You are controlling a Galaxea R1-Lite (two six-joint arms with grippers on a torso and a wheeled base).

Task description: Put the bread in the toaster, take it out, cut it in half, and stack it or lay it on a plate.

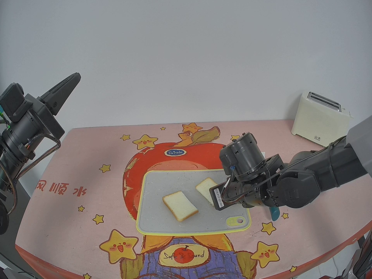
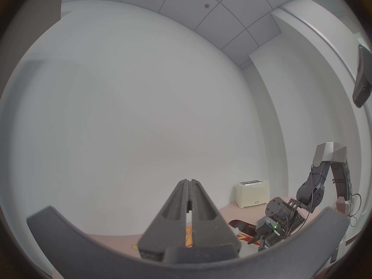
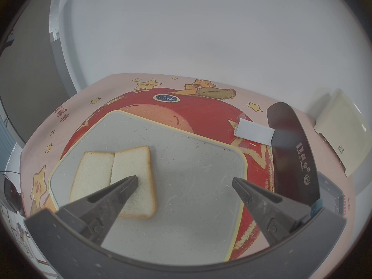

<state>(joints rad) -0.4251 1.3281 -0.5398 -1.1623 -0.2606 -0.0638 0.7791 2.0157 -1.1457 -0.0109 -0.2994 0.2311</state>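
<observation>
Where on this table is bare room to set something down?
Free: the table left of the cutting board, to its edge. Crowded: the board's right end and beyond, with the right gripper, the knife and, farther back, the toaster.

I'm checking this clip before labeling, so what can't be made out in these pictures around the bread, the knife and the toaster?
Head view: the right gripper and its arm cover the knife blade, leaving the teal handle end, and part of one bread half.
Head view: the toaster slots are seen too side-on to tell what is inside.
Left wrist view: the shut left gripper blocks most of the cutting board.
</observation>
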